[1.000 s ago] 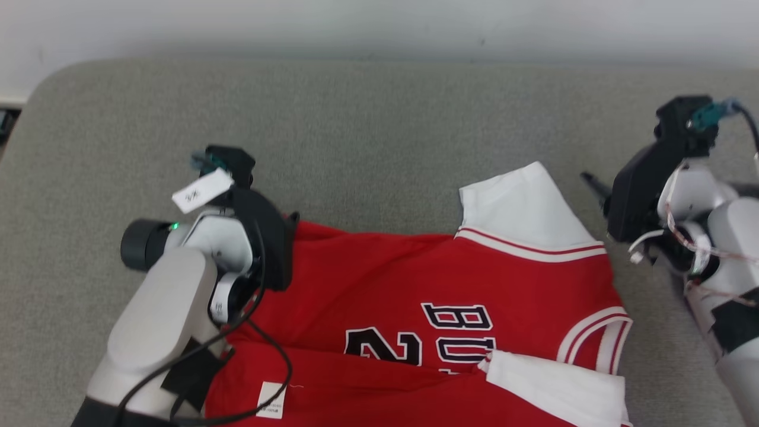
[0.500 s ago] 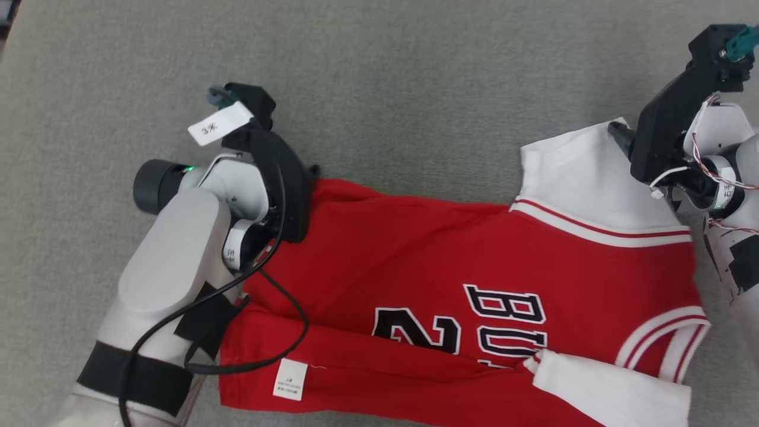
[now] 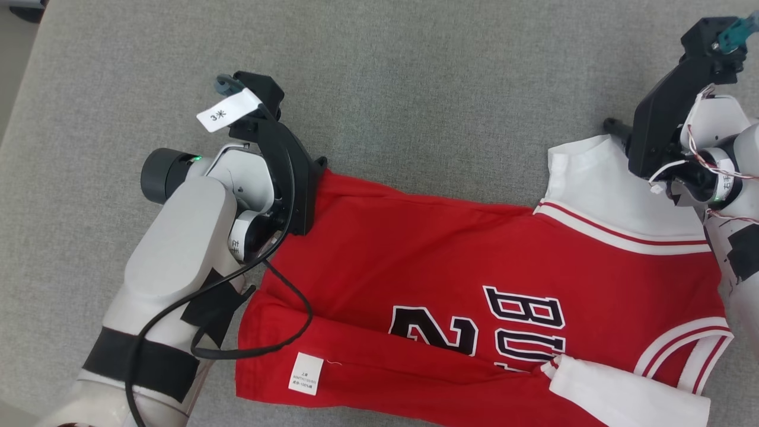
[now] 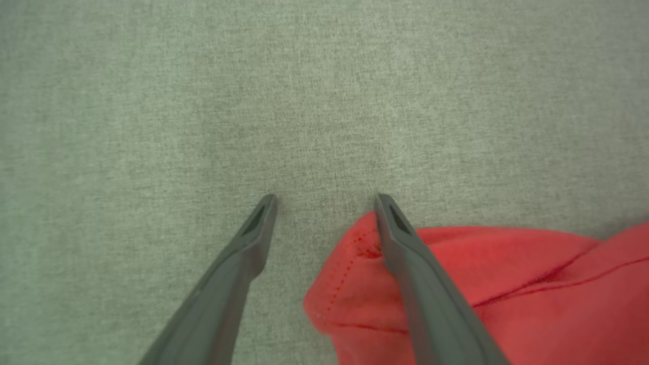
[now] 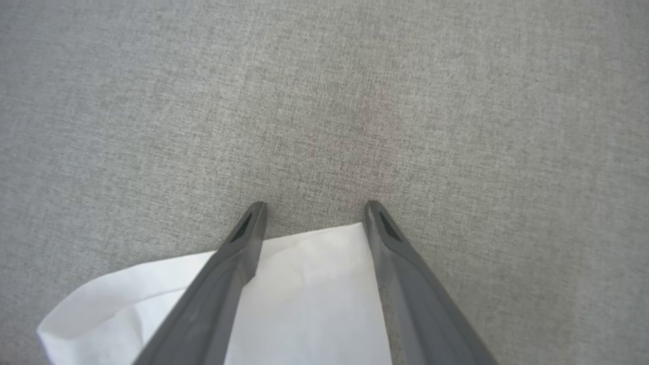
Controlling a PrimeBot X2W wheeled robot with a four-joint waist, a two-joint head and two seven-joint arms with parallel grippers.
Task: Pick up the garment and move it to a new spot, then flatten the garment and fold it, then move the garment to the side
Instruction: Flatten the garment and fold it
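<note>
We find the jersey (image 3: 462, 284) spread over the lower centre of the head view on the grey pad (image 3: 415, 89). The left gripper (image 4: 325, 198), fingers apart, sits over the red hem corner (image 4: 350, 263). The right gripper (image 5: 315, 205), also apart, straddles the white sleeve (image 5: 304, 299). We judge that a shallow close could catch one layer only, letting the cloth slip or bunch.

Left gripper (image 4: 324, 197): fingers spread wide. Right gripper (image 5: 314, 204): spread the same. In the head view the pale left forearm (image 3: 172, 261) rises from the lower left, wrist bent forward. The right forearm (image 3: 738, 308) comes in at the right edge, its wrist seemingly tipped downward too.
</note>
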